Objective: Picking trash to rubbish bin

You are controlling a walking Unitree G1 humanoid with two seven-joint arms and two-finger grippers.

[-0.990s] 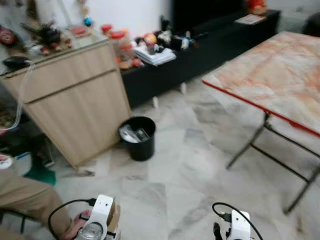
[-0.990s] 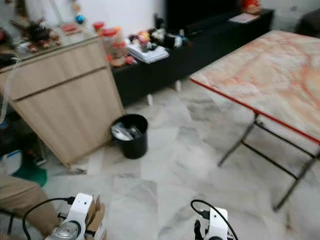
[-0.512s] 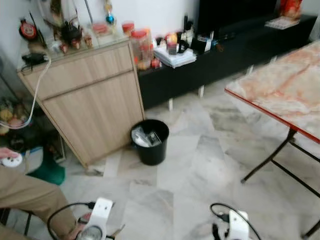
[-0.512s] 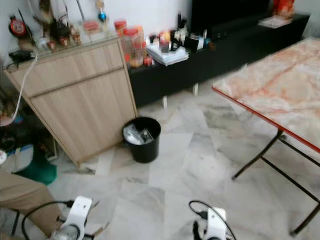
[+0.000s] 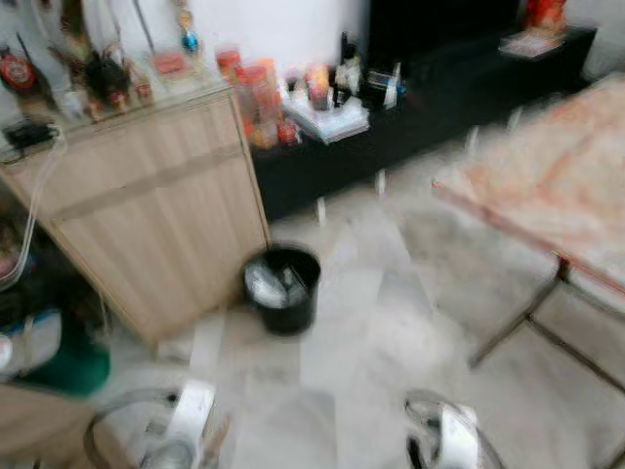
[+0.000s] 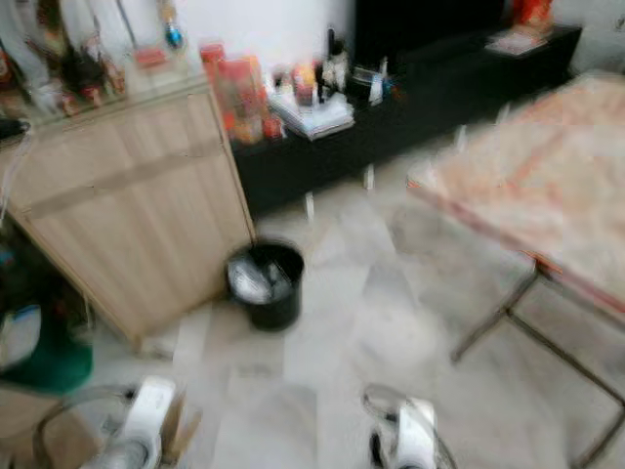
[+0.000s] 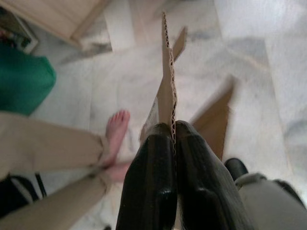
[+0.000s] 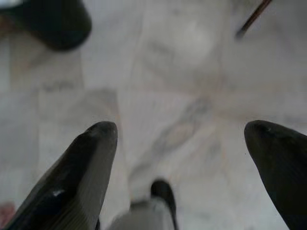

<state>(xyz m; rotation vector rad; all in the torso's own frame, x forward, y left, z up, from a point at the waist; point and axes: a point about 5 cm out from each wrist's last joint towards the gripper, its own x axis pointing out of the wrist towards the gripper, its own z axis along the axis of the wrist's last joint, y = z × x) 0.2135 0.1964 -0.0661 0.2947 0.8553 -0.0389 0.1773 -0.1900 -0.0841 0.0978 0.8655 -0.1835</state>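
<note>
A black rubbish bin [image 5: 283, 287] with pale trash inside stands on the marble floor by the corner of a wooden cabinet [image 5: 146, 210]. In the left wrist view my left gripper [image 7: 173, 128] is shut on a piece of brown corrugated cardboard [image 7: 167, 76], pinched edge-on between the two fingers. That arm [image 5: 186, 430] shows at the bottom left of the eye views, well short of the bin. My right gripper [image 8: 180, 132] hangs open over bare floor, nothing between its fingers [image 8: 86, 158].
A folding table [image 5: 547, 186] with a marbled top and metal legs stands at the right. A low black TV bench [image 5: 410, 117] with clutter runs along the back wall. A person's bare foot [image 7: 115, 129] and trouser legs are close at my left. Open floor lies between me and the bin.
The head views have shifted and gone blurred, so the camera is moving. The bin sits about where it was in the picture. Both arms stay low.
</note>
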